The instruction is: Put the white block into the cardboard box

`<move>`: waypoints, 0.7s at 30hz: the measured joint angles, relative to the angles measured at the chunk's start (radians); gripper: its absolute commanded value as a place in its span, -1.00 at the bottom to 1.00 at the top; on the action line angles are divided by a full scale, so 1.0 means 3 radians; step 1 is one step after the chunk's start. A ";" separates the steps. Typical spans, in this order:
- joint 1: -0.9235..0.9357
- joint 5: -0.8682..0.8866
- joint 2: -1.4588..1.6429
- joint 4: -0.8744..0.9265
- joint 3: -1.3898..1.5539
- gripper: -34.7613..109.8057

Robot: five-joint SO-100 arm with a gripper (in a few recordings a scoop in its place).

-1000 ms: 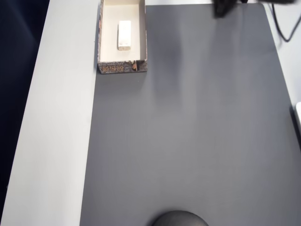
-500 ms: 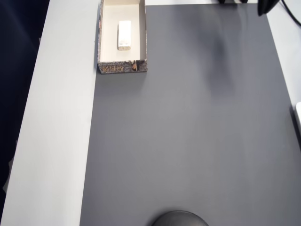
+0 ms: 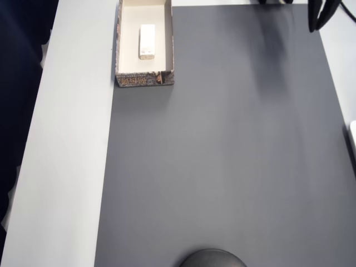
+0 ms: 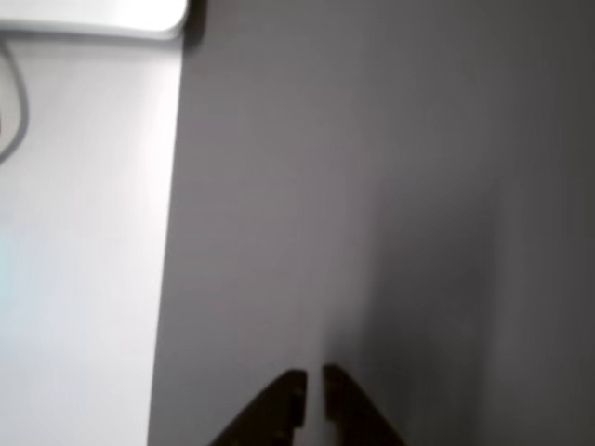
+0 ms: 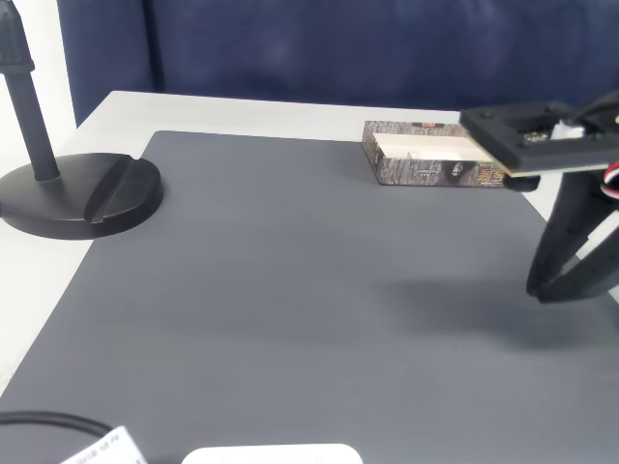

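Small white rectangular block (image 3: 147, 41) lies flat inside long shallow cardboard box (image 3: 168, 44), far left on matte grey mat (image 3: 222, 167). Black two-finger gripper (image 4: 314, 400), fingers nearly together, empty, hangs over the mat.

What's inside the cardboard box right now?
In the overhead view the white block lies flat on the cream floor of the cardboard box, nothing else beside it. The box's far end is cut off by the picture edge, so that part is unseen.
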 measured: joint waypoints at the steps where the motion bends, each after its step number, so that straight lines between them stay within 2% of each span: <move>1: 0.0041 0.0000 0.0082 -0.0031 0.0087 -0.54; 8: 0.0302 0.0220 0.0568 -0.0128 0.0562 -0.54; 21: 0.0343 0.0240 0.1406 -0.0286 0.1365 -0.54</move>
